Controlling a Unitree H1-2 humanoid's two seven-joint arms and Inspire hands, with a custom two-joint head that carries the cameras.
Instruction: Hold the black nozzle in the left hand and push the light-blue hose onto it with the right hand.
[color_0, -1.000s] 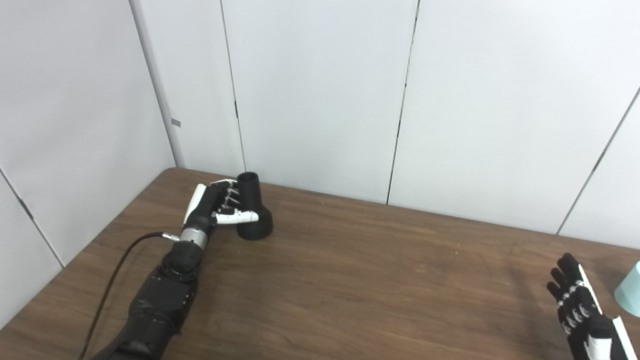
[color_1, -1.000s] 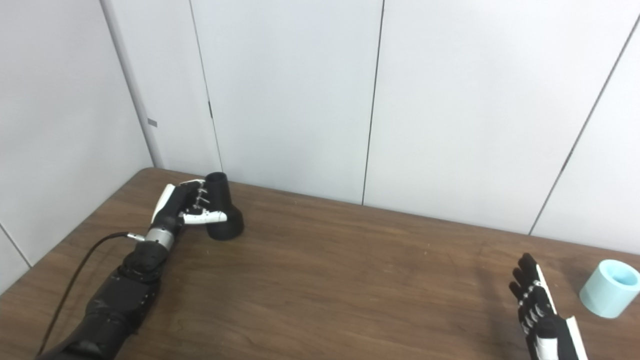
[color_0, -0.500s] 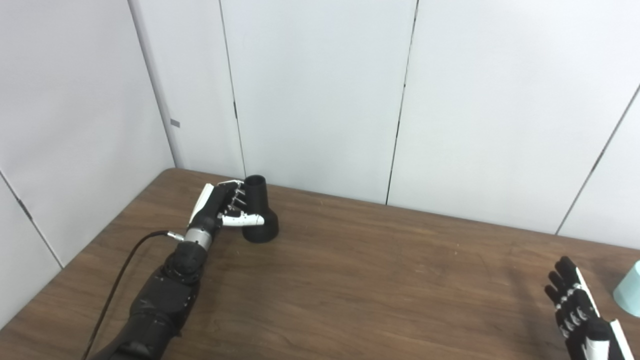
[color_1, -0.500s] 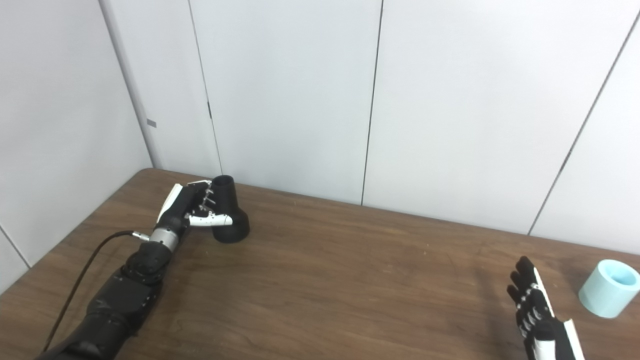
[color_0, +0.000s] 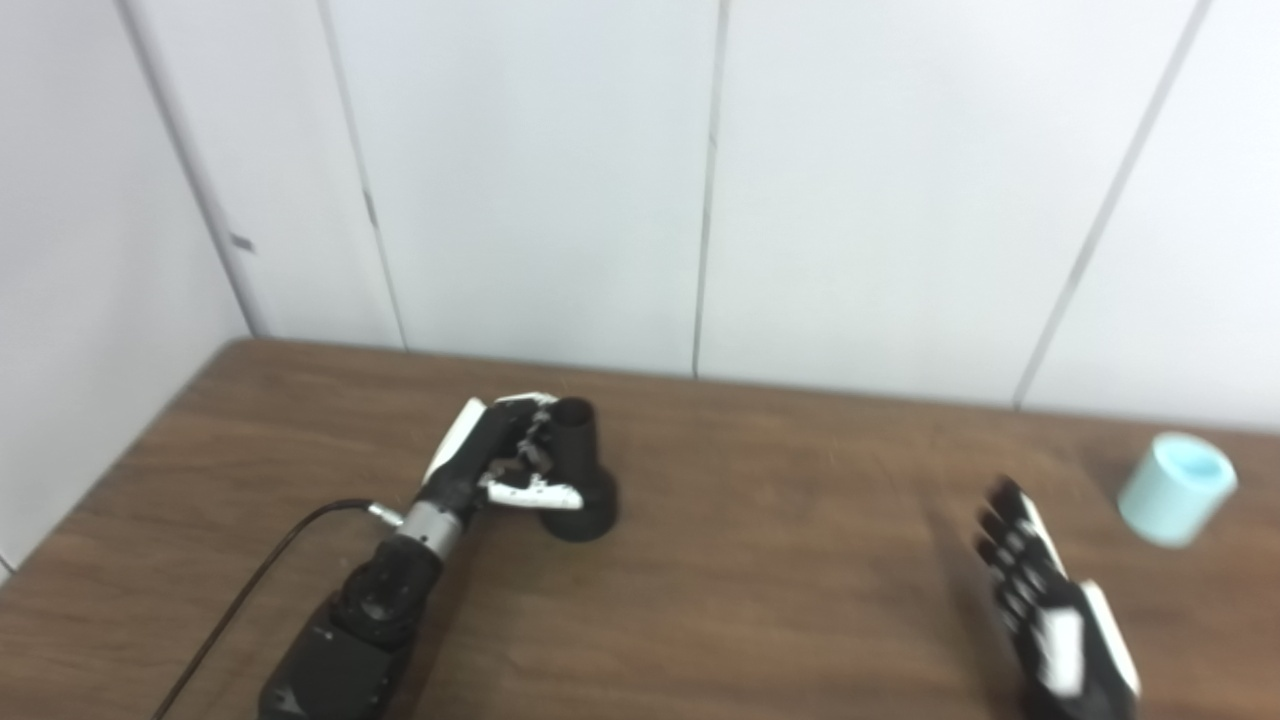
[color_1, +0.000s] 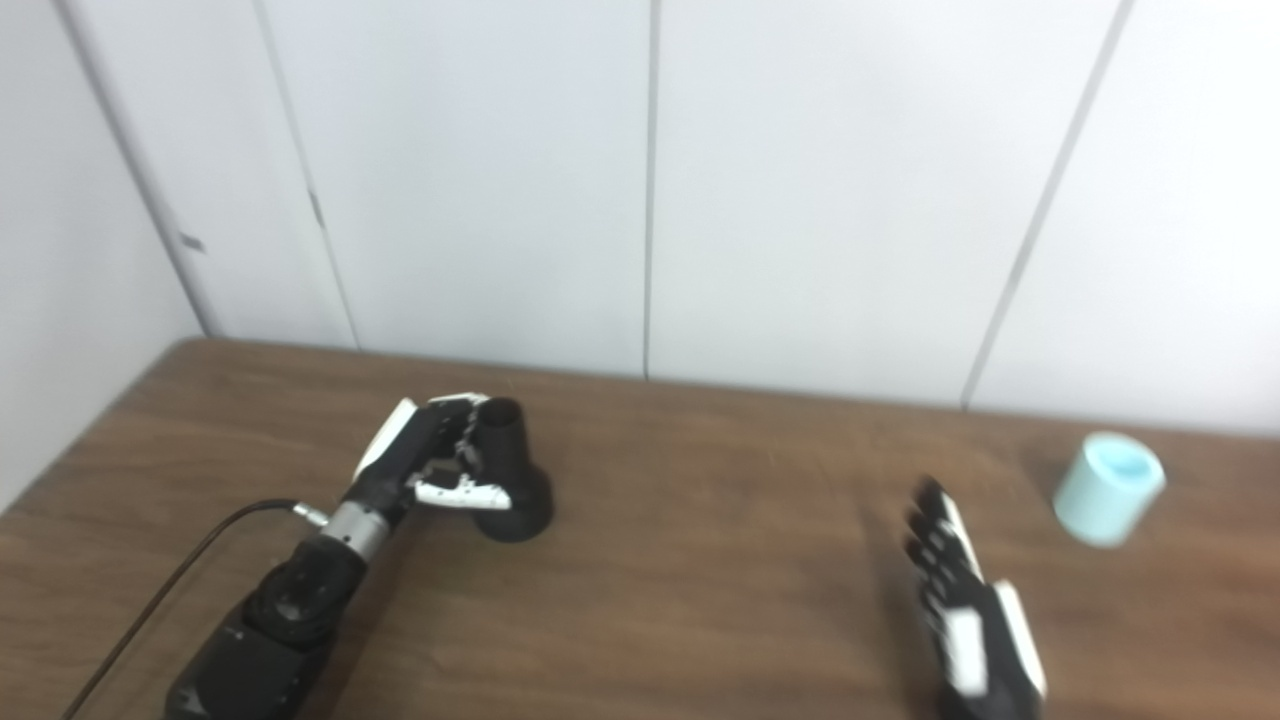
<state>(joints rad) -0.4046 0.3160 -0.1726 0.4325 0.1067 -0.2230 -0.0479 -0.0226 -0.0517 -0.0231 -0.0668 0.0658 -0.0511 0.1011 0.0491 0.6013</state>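
The black nozzle (color_0: 582, 478) stands upright on the brown table (color_0: 760, 590), narrow neck up and wide base down. My left hand (color_0: 497, 463) is shut on its neck from the left, thumb across the front. The light-blue hose (color_0: 1172, 487), a short cylinder, stands upright on the table at the far right. My right hand (color_0: 1040, 610) is open and empty, fingers straight and pointing away, a hand's width to the left of and nearer than the hose. The same scene shows in the right eye view: nozzle (color_1: 510, 485), hose (color_1: 1108, 487), right hand (color_1: 965, 612).
White wall panels (color_0: 560, 170) rise just behind the table's far edge. A black cable (color_0: 265, 580) runs from my left wrist to the bottom left. The table's left edge lies near my left arm.
The camera has turned right, shifting the whole picture left; the hose is now fully in view. My left hand has dragged the nozzle a little toward the table's middle. My right hand stays open.
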